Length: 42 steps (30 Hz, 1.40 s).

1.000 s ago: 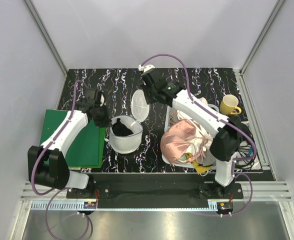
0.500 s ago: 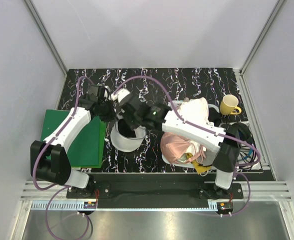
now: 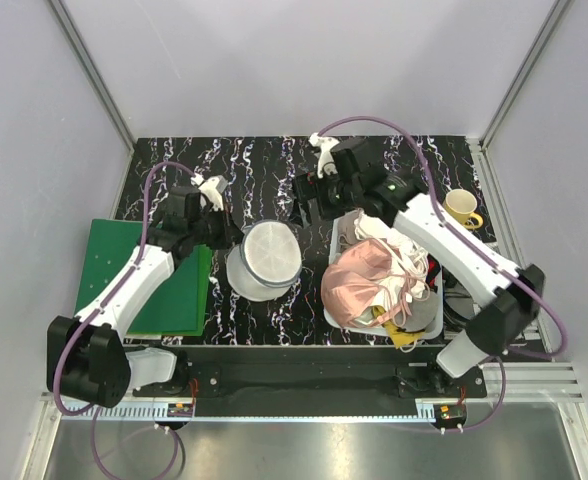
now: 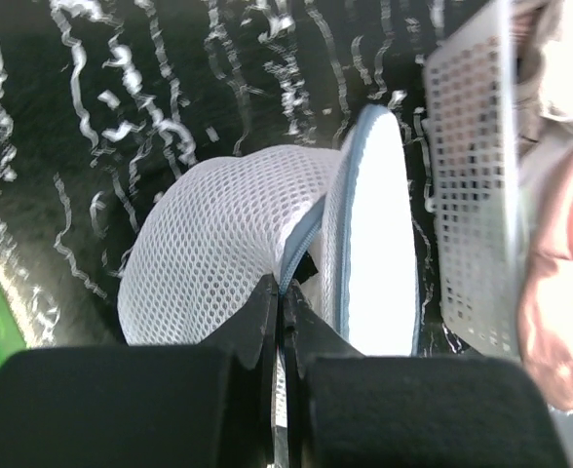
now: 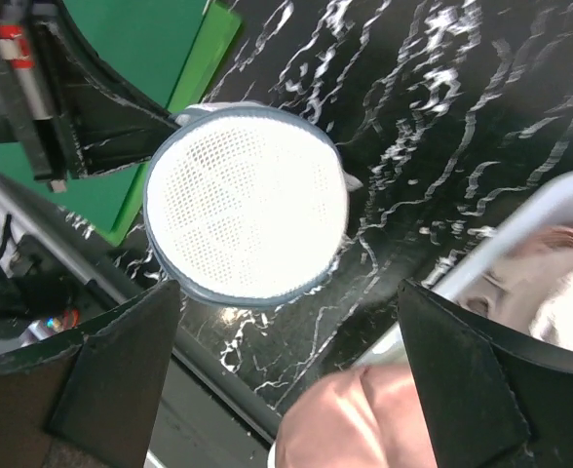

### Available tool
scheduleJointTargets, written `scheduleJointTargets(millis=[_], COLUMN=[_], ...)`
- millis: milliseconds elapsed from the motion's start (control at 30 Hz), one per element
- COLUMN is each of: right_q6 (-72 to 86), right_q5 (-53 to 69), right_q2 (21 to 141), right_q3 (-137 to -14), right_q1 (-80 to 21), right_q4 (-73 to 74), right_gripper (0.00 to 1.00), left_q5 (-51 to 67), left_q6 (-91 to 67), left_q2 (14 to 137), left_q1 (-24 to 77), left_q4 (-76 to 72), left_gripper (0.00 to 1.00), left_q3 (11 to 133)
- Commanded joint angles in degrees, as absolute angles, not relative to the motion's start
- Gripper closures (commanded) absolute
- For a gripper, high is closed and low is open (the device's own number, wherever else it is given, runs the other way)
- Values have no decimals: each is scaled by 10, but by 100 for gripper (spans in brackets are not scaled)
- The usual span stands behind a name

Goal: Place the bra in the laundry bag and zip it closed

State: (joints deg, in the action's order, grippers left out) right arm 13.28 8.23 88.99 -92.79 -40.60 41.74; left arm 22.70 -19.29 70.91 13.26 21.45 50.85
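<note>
The laundry bag lies on the black marbled surface, between a green board on its left and a white basket on its right. Its round mesh flap is folded over the top, so the bra does not show in any of the 3 views. The left gripper is pinched closed on the bag's rim at the side nearest the board. There the left wrist view shows the flap's grey-blue edge gaping a little from the mesh body. The right gripper hangs above the surface just beyond the bag, near the basket's far corner, with its 2 fingers spread wide and nothing between them. The basket holds a shiny pink garment and a white cloth. A yellow mug stands near the surface's right edge.
</note>
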Motion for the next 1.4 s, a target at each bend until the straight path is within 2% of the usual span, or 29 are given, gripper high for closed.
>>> scheduleJointTargets(millis=[0, 200, 333, 433, 667, 800, 867, 900, 933, 967, 1033, 1067, 1100, 1133, 1167, 1267, 1367], right_q6=[111, 52, 4, 4, 61, 89, 96, 103, 107, 113, 140, 154, 178, 194, 208, 281, 367], right_q5=[242, 362, 434, 481, 556, 565, 565, 564, 562, 562, 558, 557, 554, 537, 530, 484, 419], right_q2=[971, 1063, 1061, 1061, 1106, 1116, 1108, 1100, 1098, 1096, 1089, 1085, 1077, 1071, 1065, 1044, 1036], right_q3=[-918, -932, -854, -813, -805, -816, -805, -802, -794, -791, -781, -776, -771, -762, -759, -754, -764], right_q1=[-388, -335, -320, -320, -323, -327, -327, -327, -327, -326, -327, -327, -328, -328, -327, -327, -327], right_q4=[362, 326, 281, 235, 154, 153, 147, 141, 139, 139, 130, 122, 118, 114, 110, 100, 103], right_gripper=[0, 0, 0, 0, 3, 14, 26, 36, 53, 63, 81, 84, 87, 94, 96, 98, 96], left_q5=[275, 282, 300, 307, 339, 338, 315, 300, 279, 240, 193, 176, 165, 130, 107, -11, -32], left_q6=[-162, -141, -107, -82, -67, -57, -50, -51, -52, -59, -68, -85, -89, -93, -111, -154, -204], left_q2=[693, 670, 660, 652, 657, 657, 662, 664, 666, 666, 658, 649, 644, 639, 628, 607, 556], left_q1=[134, 134, 133, 133, 131, 129, 128, 128, 127, 127, 127, 127, 127, 128, 128, 130, 132], left_q4=[142, 143, 163, 164, 165, 172, 187, 199, 226, 234, 235, 234, 236, 240, 247, 312, 330], left_gripper=[100, 100, 100, 100, 100, 100, 100, 97, 91, 74, 54, 44, 41, 38, 35, 35, 35], left_q3=[496, 485, 483, 478, 484, 504, 517, 526, 550, 558, 571, 576, 583, 590, 603, 641, 619])
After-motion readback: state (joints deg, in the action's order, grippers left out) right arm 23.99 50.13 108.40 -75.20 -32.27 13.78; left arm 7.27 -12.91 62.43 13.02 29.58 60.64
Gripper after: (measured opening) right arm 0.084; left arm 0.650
